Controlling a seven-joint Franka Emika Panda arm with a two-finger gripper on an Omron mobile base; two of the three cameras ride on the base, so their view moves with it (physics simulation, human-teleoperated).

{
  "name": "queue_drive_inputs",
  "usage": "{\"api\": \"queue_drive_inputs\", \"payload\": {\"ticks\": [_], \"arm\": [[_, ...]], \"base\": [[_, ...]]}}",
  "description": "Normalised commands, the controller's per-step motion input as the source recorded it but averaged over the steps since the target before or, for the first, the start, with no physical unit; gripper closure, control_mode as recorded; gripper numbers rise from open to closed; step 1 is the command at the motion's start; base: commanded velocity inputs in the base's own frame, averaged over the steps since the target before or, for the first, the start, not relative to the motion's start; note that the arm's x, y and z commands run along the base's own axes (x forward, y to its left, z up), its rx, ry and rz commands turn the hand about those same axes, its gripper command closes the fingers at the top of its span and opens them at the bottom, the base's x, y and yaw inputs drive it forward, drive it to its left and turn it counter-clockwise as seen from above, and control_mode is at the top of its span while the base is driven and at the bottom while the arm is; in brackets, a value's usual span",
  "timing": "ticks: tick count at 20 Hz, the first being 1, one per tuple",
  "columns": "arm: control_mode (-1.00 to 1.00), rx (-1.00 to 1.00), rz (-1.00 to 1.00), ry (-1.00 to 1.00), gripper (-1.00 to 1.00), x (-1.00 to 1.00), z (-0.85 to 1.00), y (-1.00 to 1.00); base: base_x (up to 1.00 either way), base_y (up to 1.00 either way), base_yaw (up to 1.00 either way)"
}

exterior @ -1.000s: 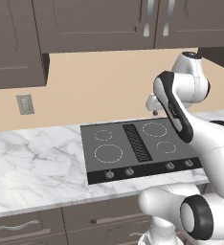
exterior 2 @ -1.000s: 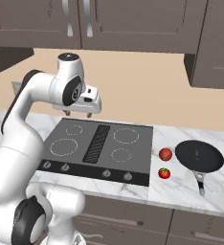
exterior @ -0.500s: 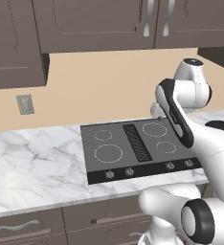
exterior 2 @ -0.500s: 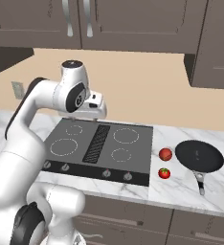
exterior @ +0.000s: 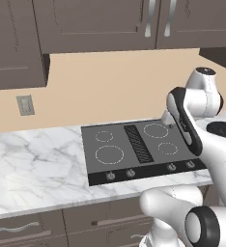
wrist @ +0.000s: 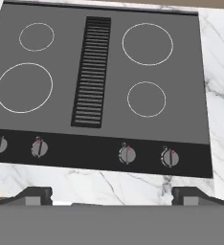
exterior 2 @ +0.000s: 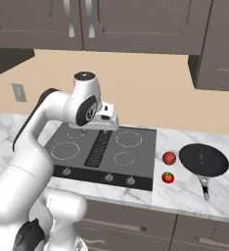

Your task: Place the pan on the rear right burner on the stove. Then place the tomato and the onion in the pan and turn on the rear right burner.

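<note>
Since a second ago the arm has swung its hand rightward over the stove [exterior 2: 106, 147], and the gripper [wrist: 112, 194] now hovers above the cooktop's front edge with its jaws spread wide and nothing between them. On the marble counter [exterior 2: 185, 196] right of the stove, the black pan [exterior 2: 203, 160] sits with its handle pointing forward, the onion [exterior 2: 169, 158] just beside its left rim and the tomato [exterior 2: 168, 177] in front of the onion, while the rear right burner [wrist: 147, 44] lies bare.
</note>
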Motion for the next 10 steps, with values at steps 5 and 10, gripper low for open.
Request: {"api": "queue_drive_inputs", "payload": {"ticks": [5, 10], "arm": [[-1.00, 0.00, 0.00, 0.00, -1.00, -0.14, -0.20, -0.44], [-1.00, 0.00, 0.00, 0.00, -1.00, -0.09, -0.20, -0.43]], "base": [[0.00, 0.00, 0.00], [0.00, 0.00, 0.00]]}}
